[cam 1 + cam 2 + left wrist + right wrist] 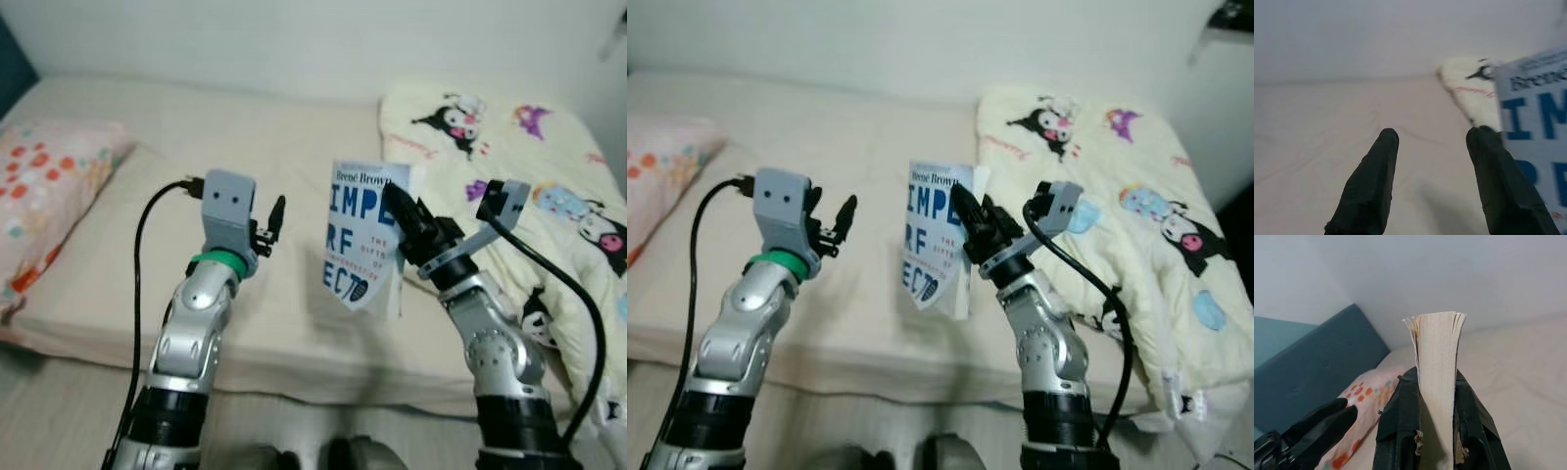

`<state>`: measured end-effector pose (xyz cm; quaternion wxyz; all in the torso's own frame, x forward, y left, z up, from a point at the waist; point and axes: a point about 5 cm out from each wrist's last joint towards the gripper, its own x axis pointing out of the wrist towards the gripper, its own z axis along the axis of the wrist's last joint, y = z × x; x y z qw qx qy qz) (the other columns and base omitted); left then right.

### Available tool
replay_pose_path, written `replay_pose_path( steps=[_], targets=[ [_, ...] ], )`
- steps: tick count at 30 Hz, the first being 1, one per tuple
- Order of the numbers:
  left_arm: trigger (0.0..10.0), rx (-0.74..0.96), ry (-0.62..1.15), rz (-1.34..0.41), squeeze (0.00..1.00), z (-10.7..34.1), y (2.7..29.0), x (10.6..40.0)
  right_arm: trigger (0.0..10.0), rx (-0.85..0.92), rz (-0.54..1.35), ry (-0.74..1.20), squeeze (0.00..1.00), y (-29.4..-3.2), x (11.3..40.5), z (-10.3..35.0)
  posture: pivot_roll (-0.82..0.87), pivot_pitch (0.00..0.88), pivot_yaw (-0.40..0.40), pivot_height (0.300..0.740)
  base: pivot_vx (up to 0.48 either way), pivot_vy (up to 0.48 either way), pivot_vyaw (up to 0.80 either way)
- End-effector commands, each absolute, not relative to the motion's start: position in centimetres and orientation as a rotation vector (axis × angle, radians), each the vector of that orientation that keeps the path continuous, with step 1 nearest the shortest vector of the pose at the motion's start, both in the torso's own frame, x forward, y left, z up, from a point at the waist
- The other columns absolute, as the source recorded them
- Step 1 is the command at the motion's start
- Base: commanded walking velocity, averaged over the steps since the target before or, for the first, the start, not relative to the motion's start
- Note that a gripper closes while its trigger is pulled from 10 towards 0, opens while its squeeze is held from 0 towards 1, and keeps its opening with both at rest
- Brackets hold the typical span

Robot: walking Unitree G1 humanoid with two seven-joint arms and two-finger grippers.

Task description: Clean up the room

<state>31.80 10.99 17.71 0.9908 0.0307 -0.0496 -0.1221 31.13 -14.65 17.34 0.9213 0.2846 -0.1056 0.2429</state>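
Book point(364, 235) pinched only at its edge by right end effector point(400, 211) could slip onto bed point(294, 147); left end effector point(271, 223) gapes empty

A broad stretch of bare cream bed point(245, 137) runs from ten o'clock to twelve, flat and open for a reach. The left gripper point(266, 227), fingers parted, hovers just beside the upright book point(364, 235) clamped in the right gripper point(397, 217), so the gap between them at the centre is narrow. At nine o'clock the floral pillow point(49, 186) blocks the bed's left edge, from one to three o'clock the cartoon-print blanket point(519, 166) lies heaped, and the pale wall point(313, 39) closes off twelve o'clock.
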Motion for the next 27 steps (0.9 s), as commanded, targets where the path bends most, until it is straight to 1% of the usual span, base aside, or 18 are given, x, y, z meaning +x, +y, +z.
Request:
replay_pose_path(
  steps=[1, 27],
  targets=[
    [10.0, 0.059, -0.081, -0.247, 0.00, 17.14, 11.12, 31.68, 10.0, 0.594, 0.498, -0.226, 0.00, -14.64, 30.95, 17.32, -0.05, 0.026, 0.003, 0.740, 0.000, 0.386, 0.00],
    [10.0, 0.062, -0.082, -0.246, 0.00, 17.22, 11.23, 31.80, 10.0, 0.601, 0.499, -0.228, 0.00, -14.51, 30.91, 17.17, -0.04, 0.027, 0.009, 0.740, 0.000, 0.359, 0.00]
  ],
)
